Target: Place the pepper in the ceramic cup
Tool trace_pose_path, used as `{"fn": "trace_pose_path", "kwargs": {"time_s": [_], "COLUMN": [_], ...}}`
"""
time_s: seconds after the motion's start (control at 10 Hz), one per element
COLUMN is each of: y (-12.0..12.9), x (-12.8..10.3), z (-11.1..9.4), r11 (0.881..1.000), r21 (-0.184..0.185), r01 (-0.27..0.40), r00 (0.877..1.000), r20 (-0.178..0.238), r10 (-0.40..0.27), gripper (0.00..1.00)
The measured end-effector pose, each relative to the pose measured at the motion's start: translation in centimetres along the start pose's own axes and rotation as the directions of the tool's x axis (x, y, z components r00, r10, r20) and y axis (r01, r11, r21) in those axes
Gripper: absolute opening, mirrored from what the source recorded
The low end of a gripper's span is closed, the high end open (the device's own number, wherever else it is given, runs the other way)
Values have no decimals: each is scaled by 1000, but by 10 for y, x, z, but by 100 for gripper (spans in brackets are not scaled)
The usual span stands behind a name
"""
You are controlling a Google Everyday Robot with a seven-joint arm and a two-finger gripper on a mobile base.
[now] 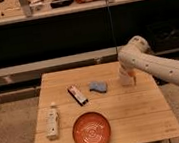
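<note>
The gripper (pixel 126 78) hangs right over the ceramic cup (pixel 126 80) near the table's (pixel 139 109) back right edge and hides most of it. A bit of orange, maybe the pepper (pixel 132 73), peeks out there. The blue sponge (pixel 98 87) lies just left.

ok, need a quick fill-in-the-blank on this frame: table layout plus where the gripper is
1. The round orange-red plate sits near the table's ____ edge.
2. The blue sponge lies to the ____ of the dark rectangular packet in the camera view.
3. The gripper is at the plain white ceramic cup, near the wooden table's ____ edge.

Missing words: front; right; right
</note>
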Motion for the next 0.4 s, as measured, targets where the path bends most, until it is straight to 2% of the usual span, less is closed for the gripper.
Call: {"fn": "trace_pose_path", "kwargs": {"time_s": [0.4], "y": [-1], "x": [1], "z": [0], "r11": [1000], "r21": [-9], "r01": [-8], "r00": [1000], "r20": [-2], "r10": [8], "gripper": [80]}}
